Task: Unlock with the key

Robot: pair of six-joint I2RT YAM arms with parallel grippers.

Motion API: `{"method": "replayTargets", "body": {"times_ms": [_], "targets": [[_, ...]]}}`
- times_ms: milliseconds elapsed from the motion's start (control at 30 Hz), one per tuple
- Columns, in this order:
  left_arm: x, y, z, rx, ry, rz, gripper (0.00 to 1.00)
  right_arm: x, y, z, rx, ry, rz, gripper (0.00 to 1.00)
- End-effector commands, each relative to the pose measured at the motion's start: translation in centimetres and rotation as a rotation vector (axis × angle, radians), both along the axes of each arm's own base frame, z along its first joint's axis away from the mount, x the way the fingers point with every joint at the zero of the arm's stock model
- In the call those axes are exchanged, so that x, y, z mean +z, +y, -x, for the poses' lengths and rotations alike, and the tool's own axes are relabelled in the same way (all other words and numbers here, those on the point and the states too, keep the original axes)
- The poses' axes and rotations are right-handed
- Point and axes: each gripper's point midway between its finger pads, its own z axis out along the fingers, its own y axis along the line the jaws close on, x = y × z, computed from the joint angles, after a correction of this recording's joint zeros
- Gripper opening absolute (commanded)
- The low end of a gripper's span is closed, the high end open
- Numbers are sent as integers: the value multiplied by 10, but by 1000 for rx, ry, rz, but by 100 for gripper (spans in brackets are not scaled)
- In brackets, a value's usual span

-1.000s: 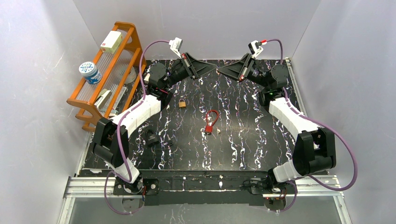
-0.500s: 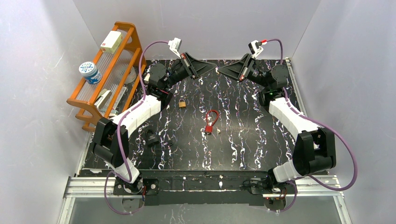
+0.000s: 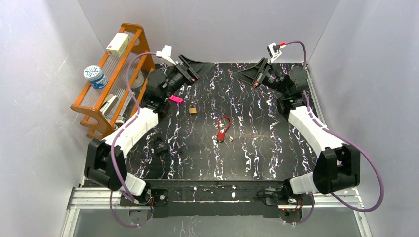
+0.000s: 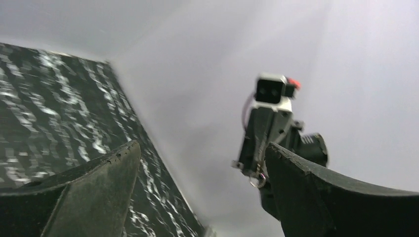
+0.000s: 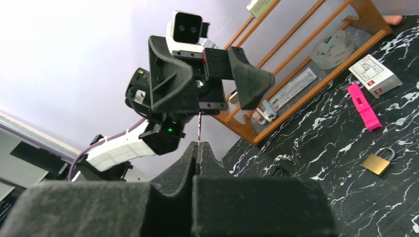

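At the far left, a wooden rack (image 3: pixel 143 43) stands along the table (image 3: pixel 262 143) edge. Just right of it, the left gripper (image 3: pixel 197 68) is raised over the far side of the table with its fingers spread wide and nothing between them. Below it on the dark marbled surface lies a pink tag-like piece (image 3: pixel 175 99), and just beside that a small brass padlock (image 3: pixel 192 109), lying flat with its shackle closed. Nearer the arm bases sits a black padlock (image 3: pixel 160 144). Toward the middle lies a red lock (image 3: pixel 223 129) with a long looped shackle.

At the right, the right gripper (image 3: pixel 237 74) is also held high and faces the left one, its fingers pressed together. They pinch a thin, narrow, reddish-brown sliver, which I take to be the key (image 5: pixel 199 129). Only a short length stands out past the fingertips. In the left wrist view a small ring seems to dangle under the same gripper.

I cannot tell which lock this key fits. As I judge it, the key is in hand and every lock lies untouched. To do this well, I would bring the open left gripper down to pin one lock body with its keyhole exposed. Then I would lower the key slowly, in line with the slot, keeping the pinch firm so the slim blade cannot twist.
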Motion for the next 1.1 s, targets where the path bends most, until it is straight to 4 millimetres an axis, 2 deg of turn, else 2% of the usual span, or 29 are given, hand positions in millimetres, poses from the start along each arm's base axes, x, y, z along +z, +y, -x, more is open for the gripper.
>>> {"method": "replayTargets", "body": {"times_ms": [0,100,167,233,400,533,633,767,900,1067], "targets": [[-13,50,-21,268,70,-141,95,11,-7,1,-72,-82,52,1],[-68,78,-33,413,240,-384,93,-3,-10,-5,-119,-52,119,1],[-117,99,-32,478,396,-559,92,-15,-14,-8,-158,-24,168,1],[-150,110,-28,494,490,-684,90,-30,-18,-10,-193,11,213,1],[-222,112,-19,404,657,-878,85,-60,-24,-4,-216,69,281,1],[-266,111,-26,315,733,-1047,83,-75,-28,-4,-230,87,317,1],[-291,114,-34,280,781,-1145,80,-84,-28,-4,-230,102,341,1],[-314,115,-40,269,811,-1199,81,-98,-30,-5,-233,119,370,1],[-332,111,-45,249,832,-1216,81,-101,-30,-7,-229,79,400,1],[-342,103,-54,237,835,-1236,76,-109,-32,-14,-245,73,432,1]]}}
